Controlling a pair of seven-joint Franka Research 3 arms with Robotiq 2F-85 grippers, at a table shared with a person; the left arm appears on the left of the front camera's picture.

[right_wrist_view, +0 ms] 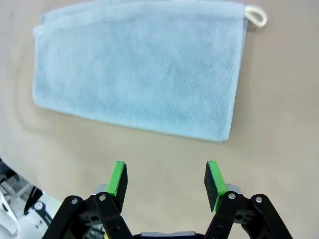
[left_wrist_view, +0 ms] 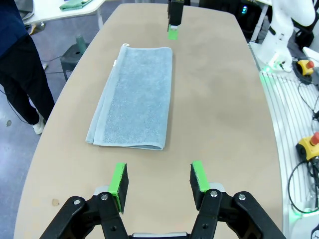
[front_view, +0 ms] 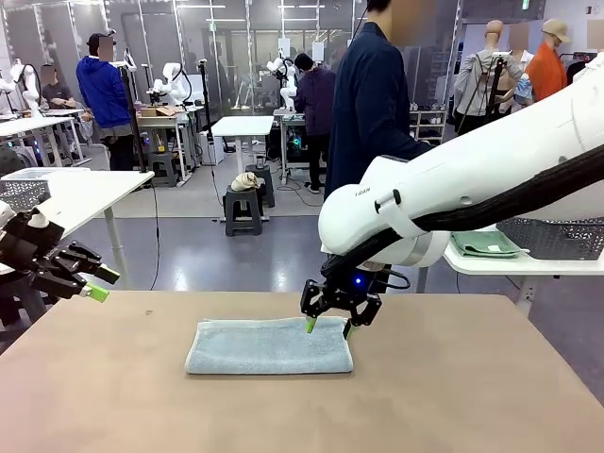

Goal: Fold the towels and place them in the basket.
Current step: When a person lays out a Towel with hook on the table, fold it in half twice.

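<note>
Above the far right corner of the folded pale blue towel (front_view: 269,346) lying mid-bench, our right tool (front_view: 329,327) points down, jaws wide and empty, arm reaching in from the right. Our left tool (front_view: 104,284) hovers open, empty, near the left end of the bench (front_view: 453,396).

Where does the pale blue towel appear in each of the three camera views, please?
Front view: towel at lower centre, flat on the table.
Left wrist view: towel left of centre, running up the picture.
Right wrist view: towel across the upper half.
Shared landmark: the right gripper, open, by one short end of the towel.
</note>
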